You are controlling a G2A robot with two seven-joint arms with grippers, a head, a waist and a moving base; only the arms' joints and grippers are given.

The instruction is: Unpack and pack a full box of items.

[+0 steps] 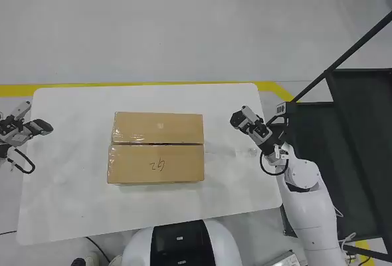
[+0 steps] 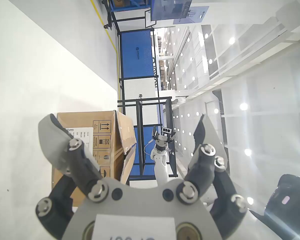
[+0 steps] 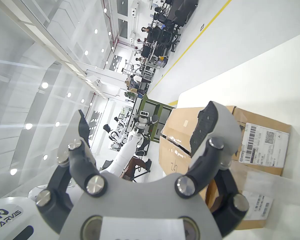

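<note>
Brown cardboard box (image 1: pixel 156 156), flaps closed, at the middle of the white counter (image 1: pixel 70 199). Left pincer (image 2: pixel 125 123) and right pincer (image 3: pixel 145 111): spread, empty, flanking the box, well apart from it. We judge unpacking not begun; next, we part the flaps along the centre seam.

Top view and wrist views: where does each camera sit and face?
Top view: overhead, looking down at the box on the table; left gripper and right gripper flank it.
Left wrist view: behind the open left gripper, facing across the table at the box.
Right wrist view: behind the open right gripper, facing the box from the opposite side.
All three show the box.
</note>
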